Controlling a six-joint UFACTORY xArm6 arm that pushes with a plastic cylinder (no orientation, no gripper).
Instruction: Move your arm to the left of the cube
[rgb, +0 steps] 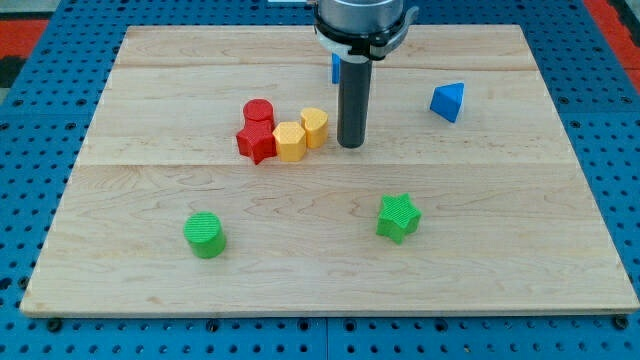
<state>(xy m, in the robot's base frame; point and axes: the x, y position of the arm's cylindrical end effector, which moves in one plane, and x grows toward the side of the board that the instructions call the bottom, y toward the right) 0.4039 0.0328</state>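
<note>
My tip (350, 146) rests on the wooden board (320, 280), just right of the yellow heart block (314, 127). A blue block (334, 68), likely the cube, shows only as a sliver at the rod's left edge near the view's top; the rod hides most of it. My tip is below that block in the view, a little to its right. A yellow hexagon block (290, 141), a red star block (256, 143) and a red cylinder (259, 110) cluster left of the heart.
A blue triangular block (448, 101) lies at the right. A green star block (398, 217) sits lower right of my tip and a green cylinder (205, 235) lower left. Blue perforated table surrounds the board.
</note>
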